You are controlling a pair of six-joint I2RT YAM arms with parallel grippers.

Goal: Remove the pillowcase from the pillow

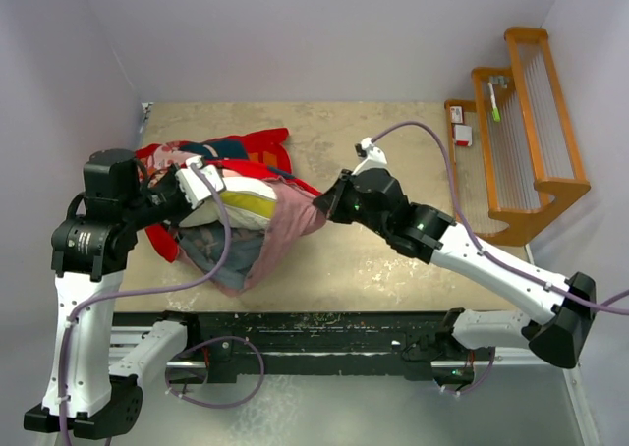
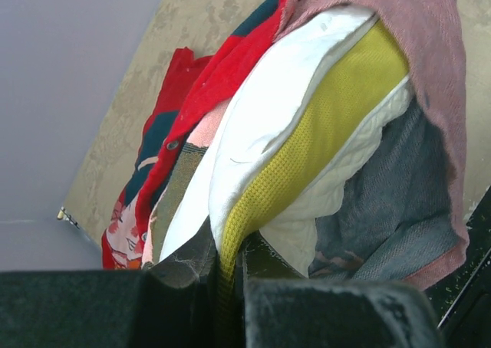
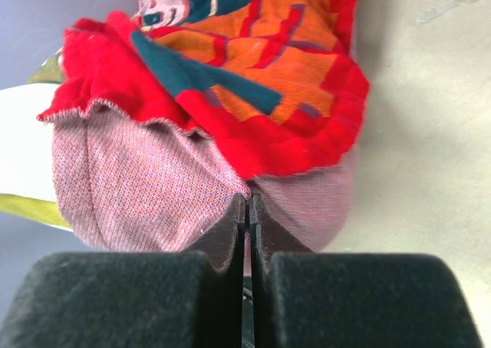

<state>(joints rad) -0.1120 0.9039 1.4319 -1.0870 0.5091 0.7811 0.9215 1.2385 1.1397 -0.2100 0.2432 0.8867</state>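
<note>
1. Beige table (image 1: 393, 259): the whole bundle lies on its left half.
2. The pillowcase (image 1: 254, 149) looks about half peeled. Its red print is bunched on the far side and its pinkish inside drapes over the pillow's right end. Draw that pink cloth rightward and low, away from the left arm, in one steady line so it slides off instead of dragging the pillow along.
3. The pillow (image 1: 244, 202), white with a yellow band, shows bare between the red cloth and the pink drape. Anchor it there.
4. Your left arm folds in from the near left. Your right arm stretches across from the near right.
5. The left gripper (image 2: 230, 275) is clamped on the pillow's yellow-banded edge, and the right gripper (image 3: 247, 218) is pinched tight on the pink cloth.
</note>
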